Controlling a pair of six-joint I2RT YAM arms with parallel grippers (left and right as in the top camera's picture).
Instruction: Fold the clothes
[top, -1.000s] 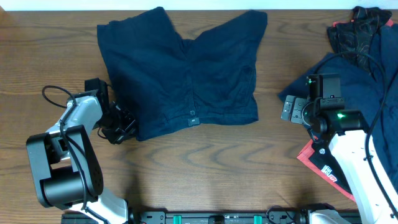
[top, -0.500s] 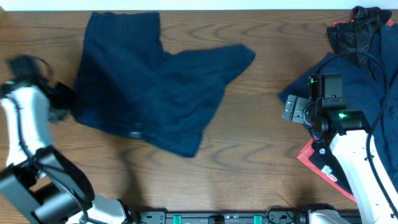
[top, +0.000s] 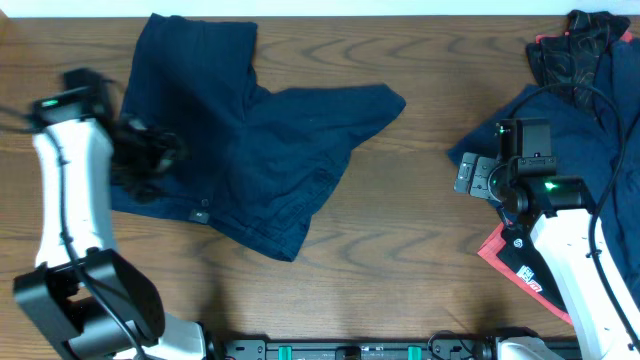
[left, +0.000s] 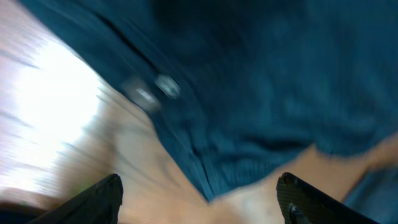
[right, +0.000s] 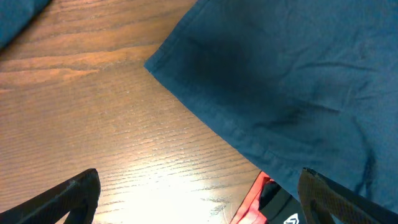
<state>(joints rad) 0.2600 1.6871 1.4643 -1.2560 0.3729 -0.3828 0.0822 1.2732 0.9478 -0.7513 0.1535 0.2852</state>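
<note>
On the left side of the worktop (top: 420, 260) lay the navy shorts (top: 270, 150), all bunched and crooked, with one leg pointing right. Their small pale tag (top: 201, 213) sat at the near left edge. The left arm (top: 70, 190) hung over that edge. The left jaws stood wide apart with nothing in them, though the view was blurry. The right jaws were spread wide and empty too, beside the other navy cloth (top: 590, 130) far to the right. To fold well, the shorts likely needed pulling flat first: grab a waistband corner, tug gently, smooth the lumps, then fold one half over.
</note>
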